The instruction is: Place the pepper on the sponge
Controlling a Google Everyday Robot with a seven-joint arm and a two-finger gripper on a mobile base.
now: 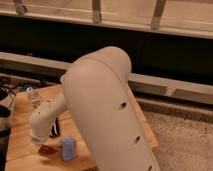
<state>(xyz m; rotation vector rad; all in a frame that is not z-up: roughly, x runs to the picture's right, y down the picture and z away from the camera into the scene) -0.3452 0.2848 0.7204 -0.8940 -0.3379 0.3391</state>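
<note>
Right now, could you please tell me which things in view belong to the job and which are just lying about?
For the job: the pepper, by the hand near the front edge of the table; the sponge, beside it.
Lying about: the clear bottle and the small black object, farther back.

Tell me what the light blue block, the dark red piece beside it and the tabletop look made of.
The light blue rounded rectangular sponge looks like soft matte foam: dull surface, rounded corners. The small dark red tapered pepper looks smooth-skinned; real or plastic, I cannot tell. The table looks like pale unpainted wood, by its tan colour. The hand hangs over the pepper, beside the sponge.
</note>
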